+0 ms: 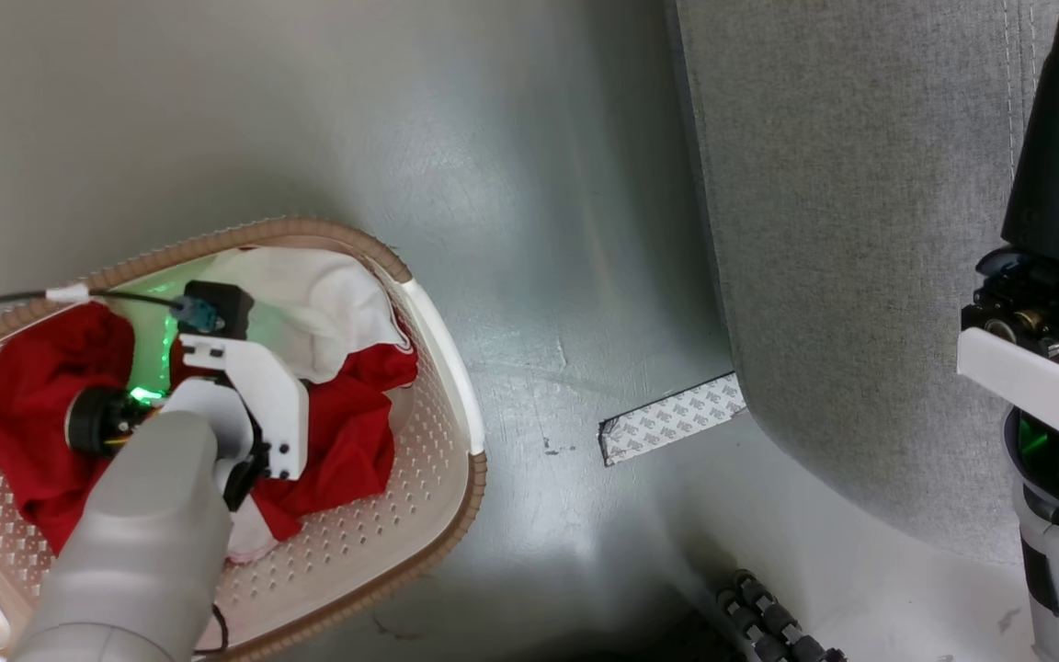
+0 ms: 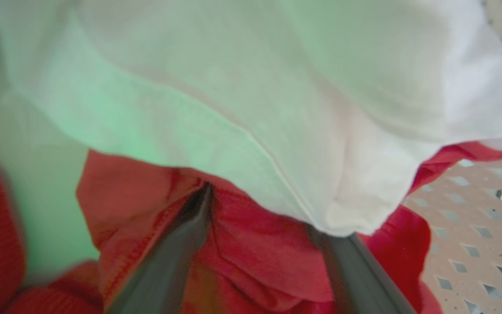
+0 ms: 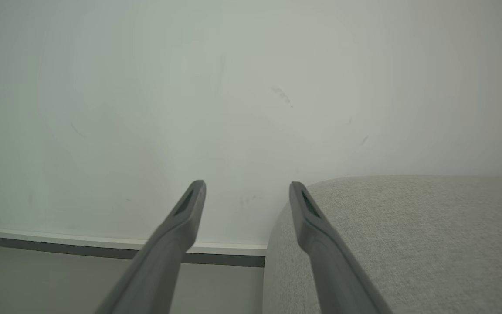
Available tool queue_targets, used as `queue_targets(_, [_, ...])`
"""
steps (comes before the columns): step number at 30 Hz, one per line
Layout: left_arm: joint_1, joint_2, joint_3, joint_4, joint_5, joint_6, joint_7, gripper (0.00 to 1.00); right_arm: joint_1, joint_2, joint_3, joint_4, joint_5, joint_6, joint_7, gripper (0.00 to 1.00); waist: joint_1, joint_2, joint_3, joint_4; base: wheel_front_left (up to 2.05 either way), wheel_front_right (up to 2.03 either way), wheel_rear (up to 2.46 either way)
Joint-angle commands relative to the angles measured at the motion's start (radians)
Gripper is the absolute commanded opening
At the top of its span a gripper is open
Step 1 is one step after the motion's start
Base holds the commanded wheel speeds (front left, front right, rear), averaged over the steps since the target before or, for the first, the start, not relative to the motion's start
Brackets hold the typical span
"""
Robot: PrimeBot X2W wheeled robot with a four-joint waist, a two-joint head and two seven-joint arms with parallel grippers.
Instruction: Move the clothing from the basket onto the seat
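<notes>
The basket [image 1: 456, 368], cream with a brown rim, sits at the lower left of the head view and holds clothing: a red garment [image 1: 346, 441] and a white garment [image 1: 318, 303]. My left arm [image 1: 254, 395] reaches down into it. In the left wrist view my left gripper [image 2: 264, 209] is open, its fingers [image 2: 177, 244] pushed into the red garment [image 2: 251, 253], with the right fingertip under the white garment [image 2: 277, 96]. The seat [image 1: 860, 230], a light grey sofa, fills the upper right. My right gripper [image 3: 246, 186] hangs open and empty beside the seat's rounded corner [image 3: 408, 231].
Grey floor [image 1: 539, 230] lies between the basket and the seat. A strip of patterned tape [image 1: 672, 418] is stuck to the floor at the seat's corner. A black ribbed cable [image 1: 773, 616] lies at the bottom. A pale wall [image 3: 233, 87] and baseboard [image 3: 81, 244] stand beyond the right gripper.
</notes>
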Motion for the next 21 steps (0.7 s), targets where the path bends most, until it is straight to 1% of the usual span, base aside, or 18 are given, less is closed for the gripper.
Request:
queue_targets(1, [0.035,-0.014,-0.011,0.036,-0.005,-0.006,0.04,0.44,-0.001,0.006,0.002,0.001,-0.001,-0.002,0.001,1.0,0.0008,-0.0002,-0.001,-0.001,0.0,0.0,0.0])
queue_targets(2, [0.033,-0.013,-0.013,0.035,-0.008,-0.01,0.026,0.0,-0.004,0.007,0.003,0.002,0.0,-0.002,0.001,1.0,0.0008,-0.0002,-0.003,-0.002,0.0,0.0,0.0])
queue_targets(5, [0.032,-0.017,-0.016,0.03,-0.014,-0.014,0.012,0.0,-0.01,0.009,0.003,0.006,0.004,-0.002,0.001,1.0,0.0008,-0.0002,-0.008,-0.005,0.0,0.0,0.0])
queue_targets(7, [0.026,0.003,-0.016,0.025,-0.019,-0.012,-0.012,0.0,-0.016,0.01,0.004,0.011,0.007,-0.002,0.001,1.0,0.0008,-0.0002,-0.019,-0.008,0.0,0.0,0.0])
queue_targets(9, [0.028,0.003,-0.025,0.022,-0.018,-0.017,-0.029,0.0,-0.015,0.011,0.004,0.021,0.005,-0.002,0.001,1.0,0.0008,-0.0002,-0.039,-0.001,0.0,0.0,0.0])
queue_targets(15, [0.066,-0.038,-0.046,0.021,-0.034,-0.024,-0.098,0.0,0.006,-0.022,0.009,0.061,-0.006,-0.002,0.001,1.0,0.0008,-0.0002,-0.142,0.032,0.0,0.0,0.0])
queue_targets(21, [0.136,-0.092,-0.067,0.013,-0.082,-0.026,-0.172,0.0,0.05,-0.053,0.009,0.105,-0.003,-0.002,0.001,1.0,0.0008,-0.0002,-0.292,0.078,0.0,0.0,0.0])
